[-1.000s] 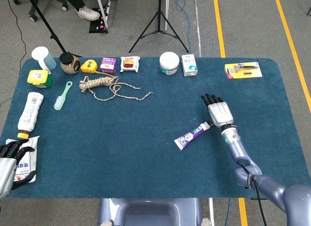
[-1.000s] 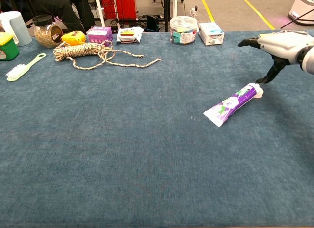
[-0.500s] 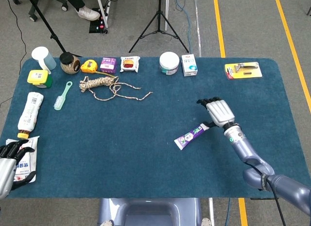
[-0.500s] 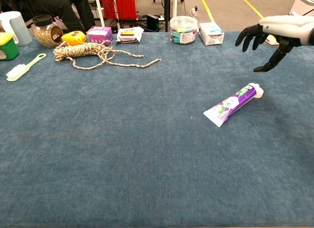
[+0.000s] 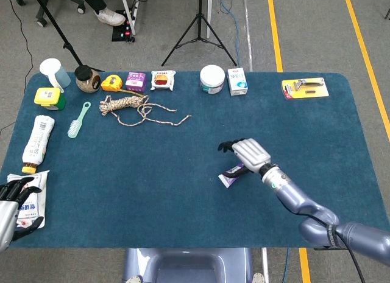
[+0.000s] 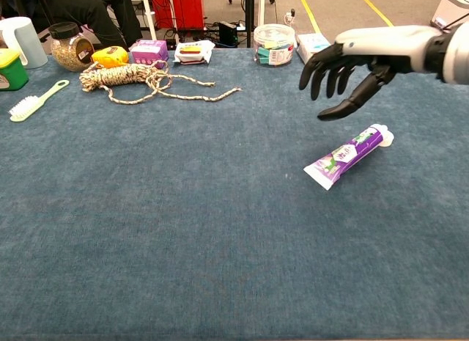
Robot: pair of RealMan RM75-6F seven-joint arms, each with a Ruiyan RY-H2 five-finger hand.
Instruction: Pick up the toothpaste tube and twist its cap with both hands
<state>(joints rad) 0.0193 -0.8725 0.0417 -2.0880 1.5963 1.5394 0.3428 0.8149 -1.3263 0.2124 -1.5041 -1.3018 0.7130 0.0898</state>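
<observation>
- Leftward since the earlier frames, the right hand [image 6: 359, 62] now hovers above the toothpaste tube [image 6: 344, 155], fingers [image 6: 322, 71] spread and holding nothing.
- Tube lies right of centre on the counter [image 6: 183, 209], white cap [image 6: 386, 137] pointing right.
- Left hand [image 5: 11, 209] sits at lower left, fingers apart, empty.

Pretty even, bright overhead light in both views, shadows soft and faint on the dark blue felt table [image 6: 146, 231], everything sharp, no real glare.
</observation>
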